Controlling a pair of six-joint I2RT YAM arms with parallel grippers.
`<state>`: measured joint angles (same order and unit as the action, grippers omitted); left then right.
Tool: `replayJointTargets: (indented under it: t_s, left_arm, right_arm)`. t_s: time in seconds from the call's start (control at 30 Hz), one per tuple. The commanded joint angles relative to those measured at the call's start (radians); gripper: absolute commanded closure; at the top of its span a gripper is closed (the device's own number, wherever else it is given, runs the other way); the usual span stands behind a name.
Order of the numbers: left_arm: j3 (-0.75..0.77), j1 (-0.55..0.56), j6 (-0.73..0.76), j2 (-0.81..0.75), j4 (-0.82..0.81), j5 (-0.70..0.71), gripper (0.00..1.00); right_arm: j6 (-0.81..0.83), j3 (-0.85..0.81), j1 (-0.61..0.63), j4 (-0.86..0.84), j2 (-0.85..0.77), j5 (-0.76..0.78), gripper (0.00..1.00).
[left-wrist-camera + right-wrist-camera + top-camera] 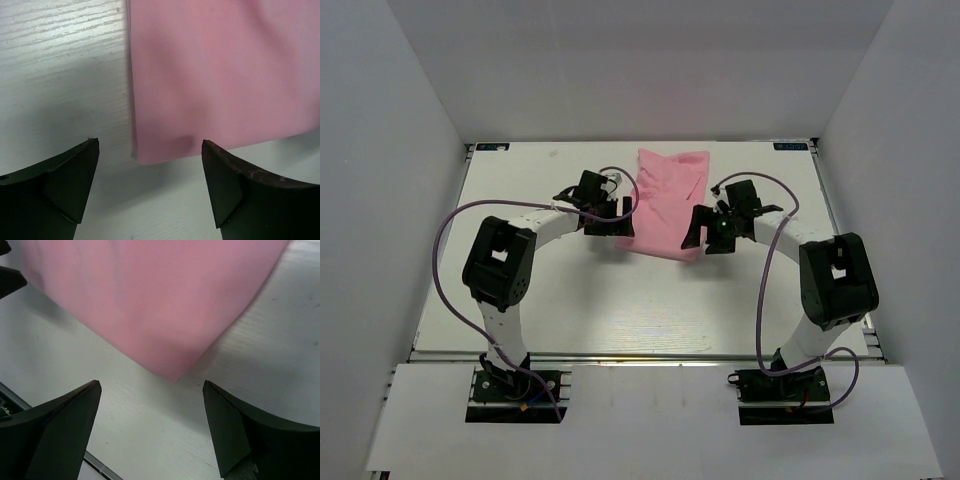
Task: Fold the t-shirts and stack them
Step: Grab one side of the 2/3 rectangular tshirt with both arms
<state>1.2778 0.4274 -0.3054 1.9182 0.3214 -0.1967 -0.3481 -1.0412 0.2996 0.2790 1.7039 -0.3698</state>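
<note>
One folded pink t-shirt lies flat on the white table, towards the back middle. My left gripper hovers at the shirt's left near corner. In the left wrist view the shirt fills the upper right, and its corner ends just ahead of the open left gripper. My right gripper sits at the shirt's right near corner. In the right wrist view a rounded corner of the shirt points down toward the open right gripper. Neither gripper has cloth between its fingers.
White walls enclose the table on the left, right and back. Purple cables loop out from both arms. The table's metal front edge shows low in the right wrist view.
</note>
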Motion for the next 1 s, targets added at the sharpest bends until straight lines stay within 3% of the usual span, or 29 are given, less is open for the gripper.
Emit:
replayJointTargets:
  t_s: [0.0,0.13,0.43,0.53,0.57,0.67,0.73,0.83,0.87,0.9,0.93,0.97]
  left_arm:
    - [-0.001,0.002,0.003,-0.062,-0.019,-0.018,0.08]
    - [-0.001,0.002,0.003,-0.024,-0.019,-0.018,0.24]
    - [-0.001,0.002,0.012,0.019,-0.028,-0.066,0.42]
    - [-0.011,0.002,0.012,0.039,-0.038,-0.084,0.50]
    - [-0.011,0.002,0.012,0.039,-0.038,-0.098,0.57]
    - [-0.011,0.002,0.022,0.051,-0.047,-0.116,0.67]
    - [-0.011,0.002,0.022,0.061,-0.056,-0.129,0.68]
    - [-0.011,0.002,0.022,0.061,-0.065,-0.148,0.88]
    - [-0.020,0.002,0.022,0.061,-0.065,-0.148,0.99]
    - [-0.020,0.002,0.022,0.061,-0.065,-0.148,1.00]
    - [-0.032,0.002,0.022,0.061,-0.065,-0.158,1.00]
    - [-0.032,0.002,0.022,0.030,-0.065,-0.158,1.00]
  right_arm:
    - [-0.040,0.006,0.027,-0.061,-0.001,-0.041,0.12]
    - [-0.092,0.046,0.038,-0.099,0.005,-0.021,0.22]
    - [-0.127,0.084,0.039,-0.145,0.025,0.054,0.32]
    - [-0.129,0.072,0.039,-0.167,0.049,0.049,0.44]
    - [-0.137,0.061,0.038,-0.164,0.054,0.042,0.47]
    - [-0.140,0.046,0.041,-0.173,0.086,0.037,0.51]
    - [-0.140,0.044,0.039,-0.178,0.095,0.037,0.54]
    - [-0.138,0.040,0.042,-0.182,0.108,0.037,0.71]
    - [-0.137,0.044,0.041,-0.185,0.102,0.040,0.78]
    - [-0.140,0.049,0.039,-0.192,0.089,0.037,0.84]
    - [-0.135,0.052,0.042,-0.184,0.086,0.032,0.99]
    - [-0.132,0.059,0.042,-0.178,0.068,0.032,1.00]
